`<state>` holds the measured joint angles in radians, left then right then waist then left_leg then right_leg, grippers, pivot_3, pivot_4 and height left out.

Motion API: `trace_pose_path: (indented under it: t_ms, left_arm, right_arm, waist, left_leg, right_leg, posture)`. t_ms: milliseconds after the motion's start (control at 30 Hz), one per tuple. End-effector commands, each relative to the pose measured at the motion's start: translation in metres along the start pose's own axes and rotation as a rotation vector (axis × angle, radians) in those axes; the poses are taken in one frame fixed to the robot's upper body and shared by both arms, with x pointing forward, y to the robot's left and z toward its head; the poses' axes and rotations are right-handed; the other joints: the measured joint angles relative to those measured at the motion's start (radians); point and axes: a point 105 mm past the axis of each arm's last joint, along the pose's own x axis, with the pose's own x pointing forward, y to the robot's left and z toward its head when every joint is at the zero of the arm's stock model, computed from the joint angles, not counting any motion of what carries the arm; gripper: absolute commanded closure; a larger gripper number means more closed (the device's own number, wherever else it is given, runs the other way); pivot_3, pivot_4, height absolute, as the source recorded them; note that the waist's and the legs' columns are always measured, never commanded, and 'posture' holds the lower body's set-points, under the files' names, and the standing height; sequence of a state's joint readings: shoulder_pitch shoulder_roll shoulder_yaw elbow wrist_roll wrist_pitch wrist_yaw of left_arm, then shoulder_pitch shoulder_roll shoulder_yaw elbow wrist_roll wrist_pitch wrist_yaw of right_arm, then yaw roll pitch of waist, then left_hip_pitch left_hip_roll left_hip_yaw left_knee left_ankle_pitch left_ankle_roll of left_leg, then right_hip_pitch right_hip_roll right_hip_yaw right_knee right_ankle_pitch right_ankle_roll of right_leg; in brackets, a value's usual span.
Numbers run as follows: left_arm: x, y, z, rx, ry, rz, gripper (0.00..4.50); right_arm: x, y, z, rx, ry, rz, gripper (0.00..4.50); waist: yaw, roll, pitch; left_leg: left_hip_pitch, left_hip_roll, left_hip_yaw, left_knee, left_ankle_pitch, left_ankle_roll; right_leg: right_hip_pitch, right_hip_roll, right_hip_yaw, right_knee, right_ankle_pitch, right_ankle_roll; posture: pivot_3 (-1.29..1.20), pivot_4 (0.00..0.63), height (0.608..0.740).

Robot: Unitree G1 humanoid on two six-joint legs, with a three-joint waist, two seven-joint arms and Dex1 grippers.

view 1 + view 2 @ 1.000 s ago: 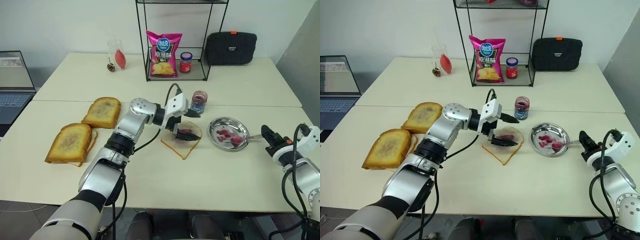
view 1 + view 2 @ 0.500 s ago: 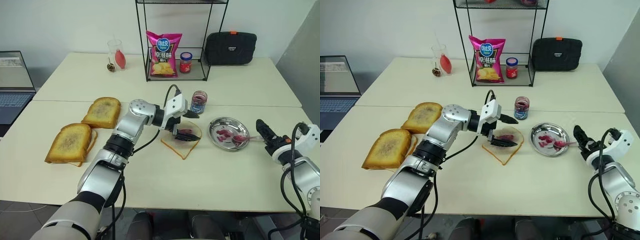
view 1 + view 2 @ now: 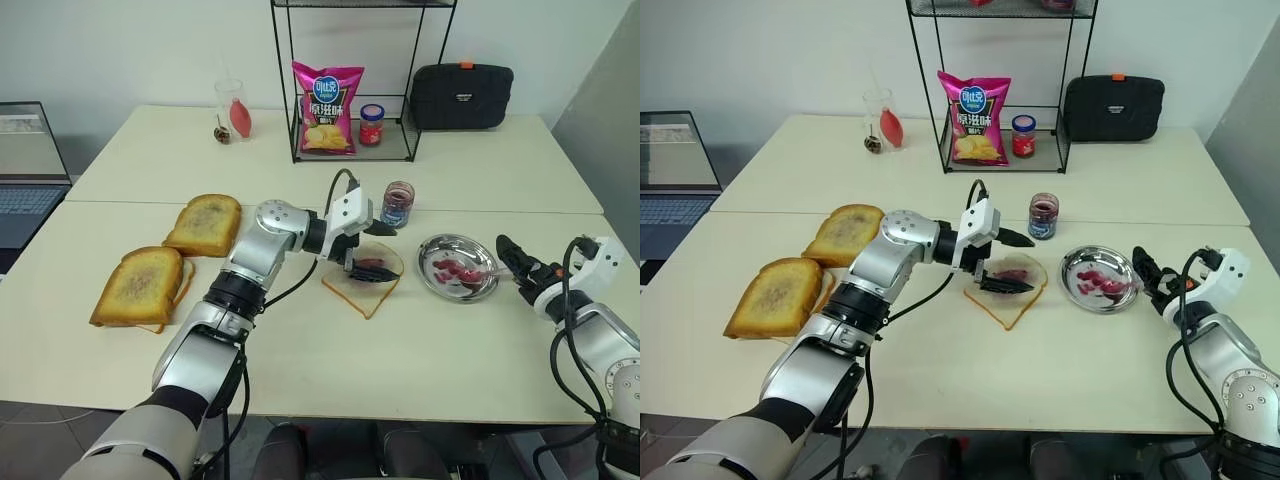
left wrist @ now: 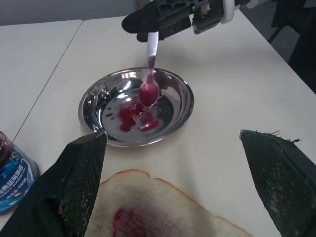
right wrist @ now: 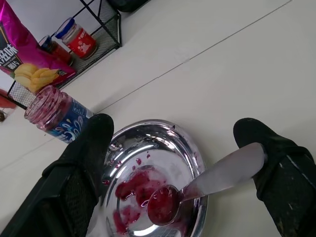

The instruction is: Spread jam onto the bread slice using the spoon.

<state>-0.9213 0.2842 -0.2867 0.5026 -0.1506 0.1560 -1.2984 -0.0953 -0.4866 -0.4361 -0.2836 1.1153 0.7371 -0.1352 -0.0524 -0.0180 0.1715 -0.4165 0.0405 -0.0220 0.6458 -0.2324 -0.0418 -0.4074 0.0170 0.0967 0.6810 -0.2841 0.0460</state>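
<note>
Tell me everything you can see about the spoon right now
The spoon is small, slim, silver metal with a flat straight handle. Its bowl is coated in glossy purple-red jam and rests inside the steel plate, among the jam smears there. The handle slants up over the plate's rim toward the right gripper, whose fingers stand wide apart; the handle's end lies against one finger, not pinched between both. It sits apart from the bread slice.

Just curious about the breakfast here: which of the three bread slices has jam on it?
The pale white untoasted slice beside the steel plate; both golden-brown toasted slices are plain.
</note>
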Motion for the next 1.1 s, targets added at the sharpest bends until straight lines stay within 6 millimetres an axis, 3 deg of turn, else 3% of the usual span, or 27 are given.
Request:
trace_pose_path:
  t_ms: [33,633,733,800,967,1100]
  left_arm:
    - [-0.006,0.003,0.012,0.036,-0.032,0.028,0.00]
    - [-0.011,0.008,0.007,0.039,-0.014,0.077,0.00]
    - [-0.012,0.009,0.007,0.037,-0.013,0.086,0.00]
    - [-0.019,0.014,0.005,0.034,-0.003,0.114,0.00]
    - [-0.052,0.032,0.005,-0.030,0.002,0.203,0.00]
    - [-0.083,0.039,-0.003,-0.047,0.057,0.265,0.00]
  right_arm:
    - [0.000,0.003,0.004,-0.110,0.011,0.014,0.06]
    - [-0.001,-0.012,0.003,-0.425,0.027,-0.058,0.06]
    - [-0.003,-0.012,0.010,-0.460,0.006,-0.075,0.06]
    - [-0.009,-0.012,0.026,-0.492,-0.035,-0.090,0.06]
    - [-0.034,0.021,0.078,-0.488,-0.177,0.009,0.06]
    - [-0.056,0.051,0.075,-0.580,-0.085,0.166,0.06]
  waist:
    - [0.000,0.000,0.000]
    - [0.000,0.000,0.000]
    - [0.000,0.000,0.000]
    - [0.000,0.000,0.000]
    - [-0.002,0.000,0.000]
    - [-0.002,0.000,0.000]
  left_leg:
    - [0.000,0.000,0.000,0.000,0.000,0.000]
    - [0.000,0.000,0.000,0.000,0.000,0.000]
    - [0.000,0.000,0.000,0.000,0.000,0.000]
    - [0.000,0.000,0.000,0.000,0.000,0.000]
    - [0.000,0.000,0.000,0.000,0.000,0.000]
    - [0.001,0.000,-0.001,0.000,0.000,0.000]
  right_leg:
    - [0.000,0.000,0.000,0.000,0.000,0.000]
    - [0.000,0.000,0.000,0.000,0.000,0.000]
    - [0.000,0.000,0.000,0.000,0.001,-0.002]
    - [0.000,0.000,0.000,0.000,0.001,-0.002]
    - [0.000,0.000,0.000,0.001,0.001,-0.002]
    - [0.000,0.000,-0.001,0.000,0.001,-0.002]
  posture:
    - [0.00,0.150,0.740]
    - [0.00,0.150,0.740]
    - [0.00,0.150,0.740]
    - [0.00,0.150,0.740]
    - [0.00,0.150,0.740]
    - [0.00,0.150,0.740]
